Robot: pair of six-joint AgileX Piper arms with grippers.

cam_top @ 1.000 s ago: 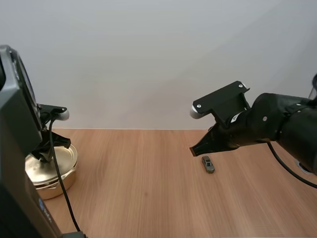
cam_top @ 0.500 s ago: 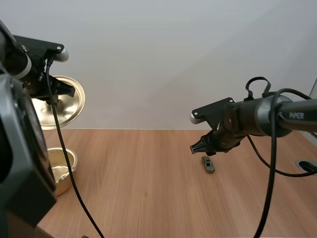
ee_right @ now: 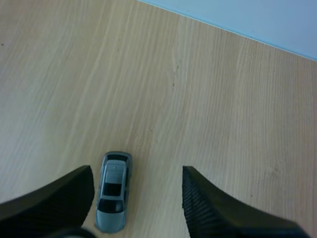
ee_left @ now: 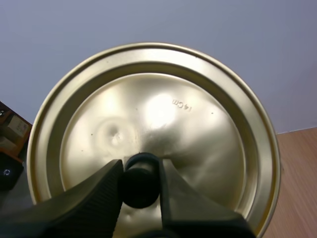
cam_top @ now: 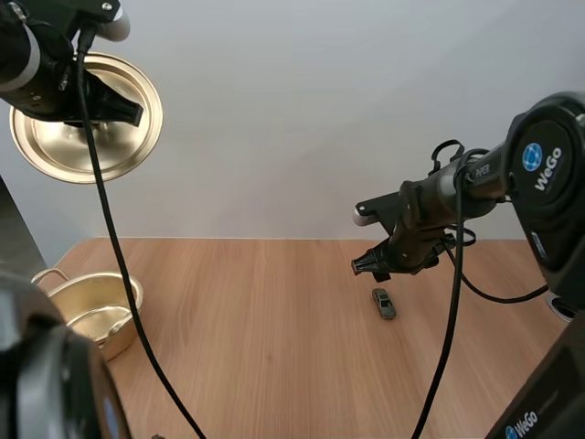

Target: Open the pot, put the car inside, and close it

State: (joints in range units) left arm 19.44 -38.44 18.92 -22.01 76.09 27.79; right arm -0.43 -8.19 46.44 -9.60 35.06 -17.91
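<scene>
- Opening step judged done: holding lid [ee_left: 198, 124] aloft by its black knob [ee_left: 140, 187] with left gripper [ee_left: 141, 166], jaws clamped on the knob, high above the uncovered pot [cam_top: 91, 306].
- Found pot upright at left edge of table [cam_top: 256, 357], well apart from car [ee_right: 113, 192].
- Hovering low over car with right gripper [ee_right: 137, 191], jaws apart, straddling it off-centre, close beside one jaw.
- Step in hand, by judgement: picking up car.
- Next probably calls for centring over car, lowering, closing across its narrow body, then carrying it across to pot.
</scene>
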